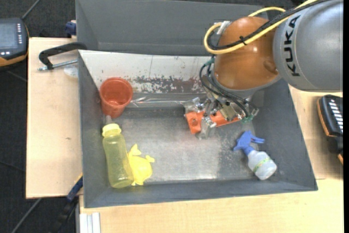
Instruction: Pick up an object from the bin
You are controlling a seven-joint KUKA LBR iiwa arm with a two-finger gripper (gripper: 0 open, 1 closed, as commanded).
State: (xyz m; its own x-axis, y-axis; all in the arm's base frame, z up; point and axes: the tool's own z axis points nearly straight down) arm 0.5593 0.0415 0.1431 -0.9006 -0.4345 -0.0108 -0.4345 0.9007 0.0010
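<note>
Grey metal walls of the bin (163, 24) slope down to a scuffed floor. Your arm (319, 46) reaches in from the right, with KUKA printed in black on its grey shell. Its orange cover hides much of the gripper (206, 124), so you cannot tell whether it is clenched or released. A yellow bottle (115, 158) lies at the left wall. A spray bottle (256, 158) with a blue trigger lies front right. A red cup (115, 94) stands back left. A yellow toy (140, 165) touches the yellow bottle. A small orange piece (192, 120) mid-bin is part of the gripper itself.
</note>
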